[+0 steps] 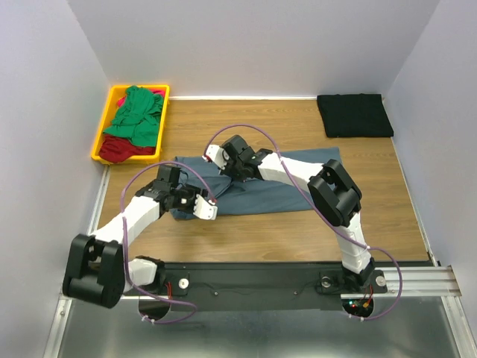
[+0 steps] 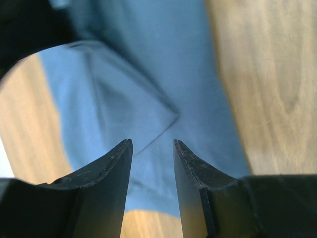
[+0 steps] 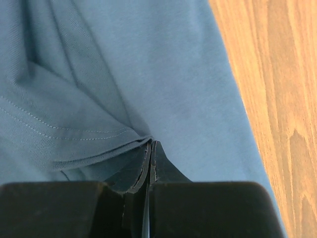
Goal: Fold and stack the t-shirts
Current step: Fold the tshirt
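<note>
The slate blue-grey t-shirt (image 1: 276, 191) lies spread on the wooden table; it also fills the left wrist view (image 2: 148, 84) and the right wrist view (image 3: 163, 74). My left gripper (image 1: 203, 209) is open above its near-left corner, jaws (image 2: 152, 142) apart over a folded flap. My right gripper (image 1: 212, 156) is over the shirt's middle, left of centre, shut (image 3: 151, 143) on a stitched hem fold. The black t-shirt (image 1: 355, 114) lies folded at the back right. The green t-shirt (image 1: 136, 113) lies crumpled on the red t-shirt (image 1: 119, 149).
The green and red shirts sit in a yellow plastic tray (image 1: 103, 127) at the back left. White walls close the table on three sides. Bare wood (image 1: 298, 231) shows near the front edge.
</note>
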You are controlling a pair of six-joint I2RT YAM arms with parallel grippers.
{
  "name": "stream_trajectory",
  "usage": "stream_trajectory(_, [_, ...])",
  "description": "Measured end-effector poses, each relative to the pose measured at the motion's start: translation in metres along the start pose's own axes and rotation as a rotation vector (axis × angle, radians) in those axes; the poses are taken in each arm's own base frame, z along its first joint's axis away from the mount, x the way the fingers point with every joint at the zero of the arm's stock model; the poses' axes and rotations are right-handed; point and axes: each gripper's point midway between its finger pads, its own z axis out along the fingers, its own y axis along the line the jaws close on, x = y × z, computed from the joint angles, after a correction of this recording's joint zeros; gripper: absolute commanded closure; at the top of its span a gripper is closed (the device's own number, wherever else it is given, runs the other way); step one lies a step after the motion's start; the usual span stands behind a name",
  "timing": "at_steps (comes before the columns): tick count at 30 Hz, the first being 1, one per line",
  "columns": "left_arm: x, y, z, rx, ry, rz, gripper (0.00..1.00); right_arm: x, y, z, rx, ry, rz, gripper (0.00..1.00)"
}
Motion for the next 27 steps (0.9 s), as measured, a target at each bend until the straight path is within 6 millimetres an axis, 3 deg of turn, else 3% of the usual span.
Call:
stream_trajectory(7, [0.004,-0.015,0.024,0.114,0.003,0.042,0.52,-0.003,-0.01,0.001,0.011,-0.011,0.027,1.0])
stream_trajectory(14, [0.006,-0.008,0.039,0.152,0.006,0.051,0.57,0.0,-0.01,0.004,0.0,-0.006,0.035,0.99])
stream_trajectory(19, [0.009,-0.001,0.044,0.154,0.01,0.05,0.69,0.001,-0.01,0.006,-0.004,-0.005,0.035,0.99])
stream_trajectory(26, [0.008,0.013,0.047,0.148,0.006,0.046,1.0,0.0,-0.009,0.007,-0.01,-0.007,0.035,0.99])
stream_trajectory(27, [0.007,0.014,0.046,0.147,0.004,0.045,1.0,0.0,-0.009,0.007,-0.01,-0.007,0.035,0.99])
